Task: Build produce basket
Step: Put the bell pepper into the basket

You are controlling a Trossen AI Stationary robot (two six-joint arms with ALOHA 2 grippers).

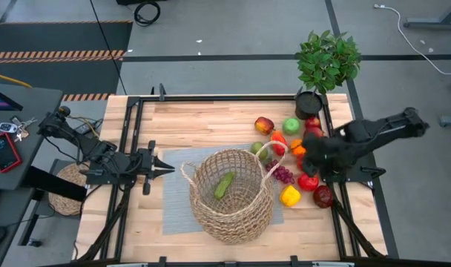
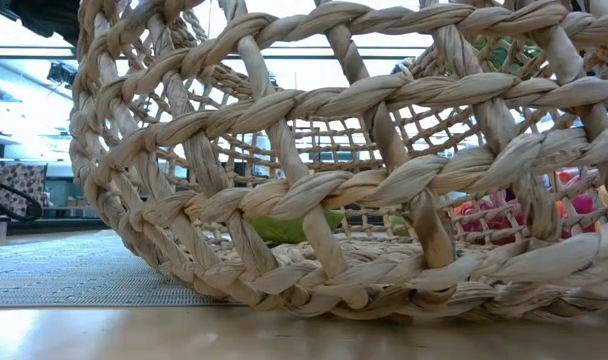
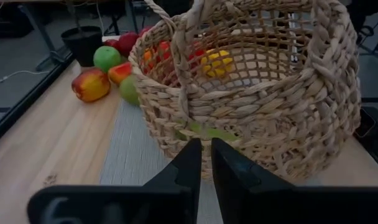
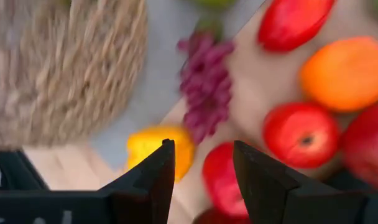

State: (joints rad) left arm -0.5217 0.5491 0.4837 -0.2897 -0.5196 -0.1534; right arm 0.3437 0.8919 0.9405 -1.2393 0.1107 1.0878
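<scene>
Progress is slight: the basket (image 1: 231,194), mid-table on a grey mat (image 1: 177,204), holds only 1 green vegetable (image 1: 224,185); the remaining produce (image 1: 298,159) lies right of it. The right gripper (image 4: 201,171) hovers, jaws apart, above that pile; the left gripper (image 3: 201,165), nearly closed, waits beside the basket. A potted plant (image 1: 326,65) stands behind the fruit.

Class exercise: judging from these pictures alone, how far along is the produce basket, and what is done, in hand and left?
Early. Done: one long green vegetable lies in the basket. In hand: the open, empty right end effector hovers over the produce beside the basket. Left: that whole pile. The left end effector waits shut beside the basket.
</scene>
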